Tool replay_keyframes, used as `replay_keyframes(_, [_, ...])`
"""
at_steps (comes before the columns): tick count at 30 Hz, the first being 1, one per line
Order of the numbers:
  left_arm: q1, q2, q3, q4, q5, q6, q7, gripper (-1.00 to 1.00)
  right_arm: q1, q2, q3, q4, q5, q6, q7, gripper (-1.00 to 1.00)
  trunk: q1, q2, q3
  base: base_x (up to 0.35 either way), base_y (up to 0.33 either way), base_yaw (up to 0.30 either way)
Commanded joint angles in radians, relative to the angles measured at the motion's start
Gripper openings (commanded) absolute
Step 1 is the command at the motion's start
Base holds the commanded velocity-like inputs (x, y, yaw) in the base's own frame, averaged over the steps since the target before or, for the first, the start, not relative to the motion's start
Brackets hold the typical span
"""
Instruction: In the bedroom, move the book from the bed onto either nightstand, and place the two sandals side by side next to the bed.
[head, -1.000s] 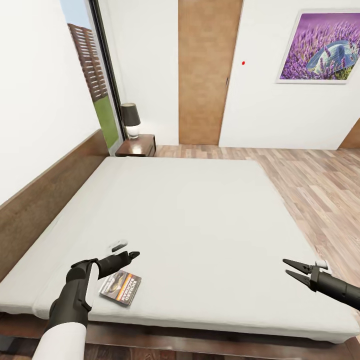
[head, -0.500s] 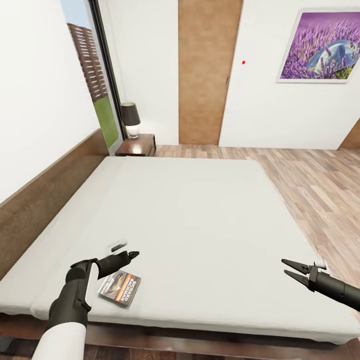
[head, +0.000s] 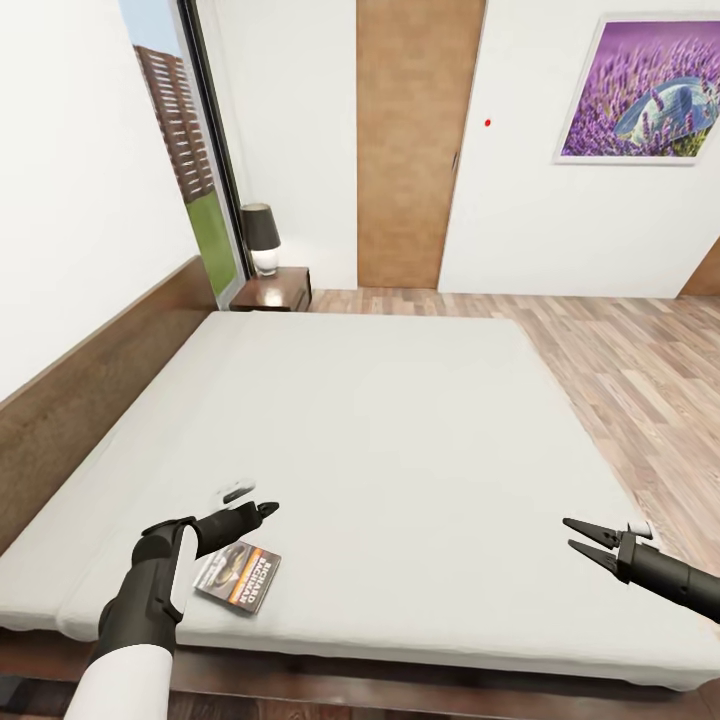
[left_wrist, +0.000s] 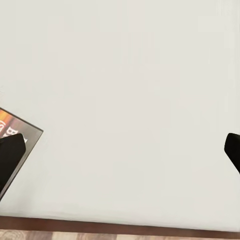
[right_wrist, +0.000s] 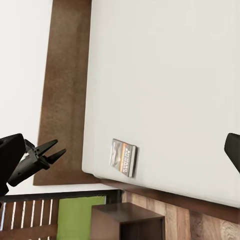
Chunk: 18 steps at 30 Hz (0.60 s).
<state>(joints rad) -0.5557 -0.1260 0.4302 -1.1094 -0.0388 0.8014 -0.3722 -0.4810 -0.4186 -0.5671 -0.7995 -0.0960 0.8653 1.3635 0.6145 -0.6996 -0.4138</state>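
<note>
The book (head: 240, 577) lies flat on the off-white bed (head: 400, 430), close to its near edge and toward the headboard side. My left gripper (head: 268, 510) hovers open just beyond the book. In the left wrist view one dark fingertip (left_wrist: 11, 152) overlaps the book's corner (left_wrist: 22, 131). My right gripper (head: 572, 534) is open above the bed's near right corner, far from the book (right_wrist: 123, 157). The nightstand (head: 272, 291) stands at the bed's far corner by the window. The two sandals are out of view.
A dark-shaded lamp (head: 261, 238) sits on the nightstand. The long brown headboard (head: 90, 390) runs along the left wall. A brown door (head: 415, 150) and a lavender picture (head: 645, 95) are on the far wall. Wood-plank floor (head: 640, 360) lies right of the bed.
The right gripper has drifted very slightly leftward. The book and the left gripper have kept their places.
</note>
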Motion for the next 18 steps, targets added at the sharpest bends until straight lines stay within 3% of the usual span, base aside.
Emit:
replay_keyframes(1, [-0.001, -0.001, 0.004, -0.001, -0.004, 0.006, -0.007, 1.0, -0.001, 0.0, -0.001, 0.0, -0.002, 0.008, 0.002, 1.0, 0.004, -0.008, -0.004, 0.0, 0.0, 0.0])
replay_keyframes(18, [-0.001, -0.001, 0.004, -0.001, -0.004, 0.006, -0.007, 1.0, -0.001, 0.0, -0.001, -0.001, -0.002, 0.008, 0.002, 1.0, 0.069, -0.127, -0.058, 0.0, 0.0, 0.0])
